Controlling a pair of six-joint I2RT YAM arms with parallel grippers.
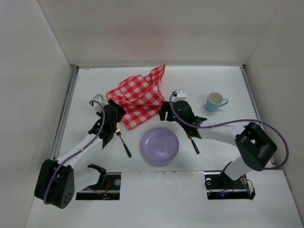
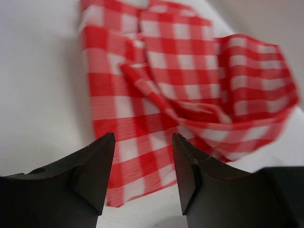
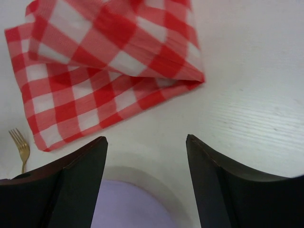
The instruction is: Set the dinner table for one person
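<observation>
The dinner table (image 1: 90, 85) is a white tabletop. A crumpled red-and-white checked cloth (image 1: 137, 97) lies at its middle. My left gripper (image 1: 118, 114) is open at the cloth's left edge; in the left wrist view its open jaws (image 2: 144, 142) frame the cloth's near corner (image 2: 142, 152). My right gripper (image 1: 165, 113) is open and empty at the cloth's right edge, above bare table between the cloth (image 3: 95, 61) and the purple plate (image 3: 128, 204). The plate (image 1: 160, 145) sits at front centre. A gold fork with a black handle (image 1: 123, 142) lies left of the plate.
A light-blue cup (image 1: 216, 101) stands at the right. A second black-handled utensil (image 1: 194, 144) lies right of the plate, partly under my right arm. The fork's tines show in the right wrist view (image 3: 20, 147). Tall white panels and metal rails bound the table.
</observation>
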